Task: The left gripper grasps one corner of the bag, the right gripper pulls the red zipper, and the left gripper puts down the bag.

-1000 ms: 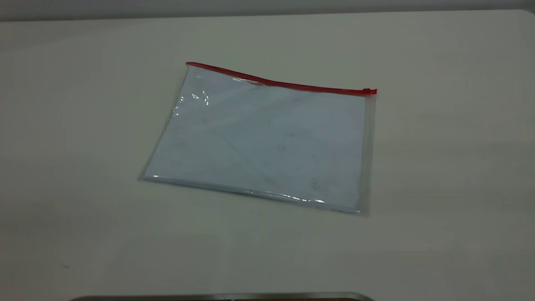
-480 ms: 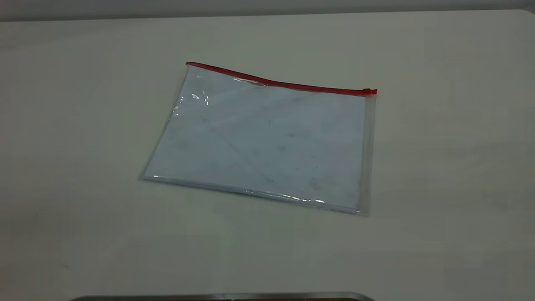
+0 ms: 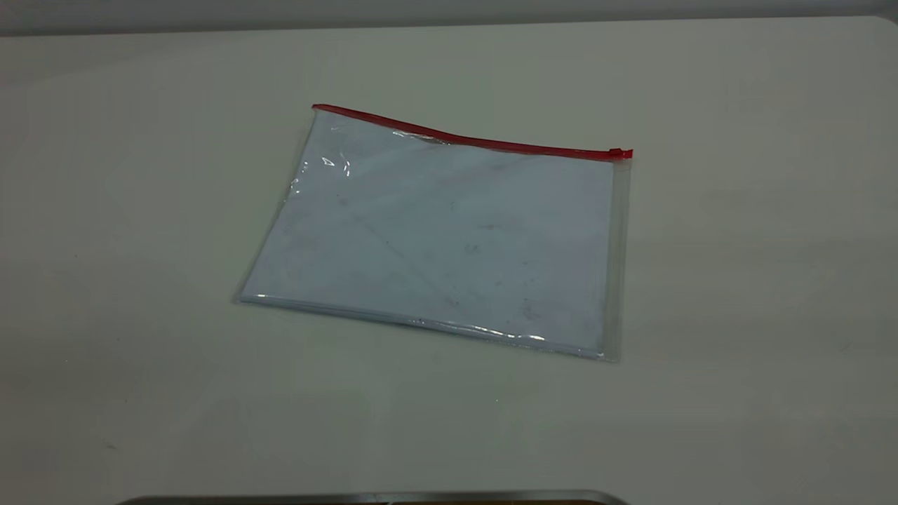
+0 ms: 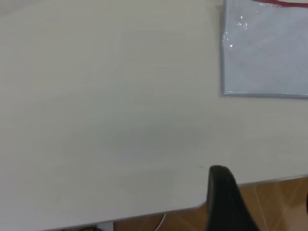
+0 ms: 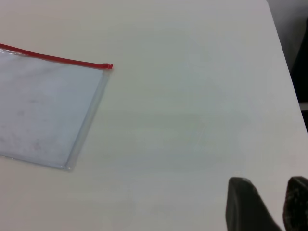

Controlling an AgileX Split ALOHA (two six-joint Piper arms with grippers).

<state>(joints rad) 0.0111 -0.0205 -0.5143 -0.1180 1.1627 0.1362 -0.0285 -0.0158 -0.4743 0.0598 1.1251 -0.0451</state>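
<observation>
The bag (image 3: 449, 238) lies flat on the white table, clear plastic over smudged white paper. The red zipper (image 3: 463, 139) runs along its far long edge, with the slider tab (image 3: 617, 152) at the right end. The bag's far left corner (image 3: 317, 109) lies on the table. Neither gripper shows in the exterior view. In the left wrist view the left gripper (image 4: 263, 185) is open and empty over the table's edge, far from the bag (image 4: 269, 53). In the right wrist view the right gripper (image 5: 268, 182) is open and empty, well away from the slider tab (image 5: 109, 66).
A metal strip (image 3: 372, 498) lies along the near edge of the exterior view. Wooden floor (image 4: 279, 207) shows beyond the table edge in the left wrist view. The table's side edge (image 5: 284, 53) is near the right gripper.
</observation>
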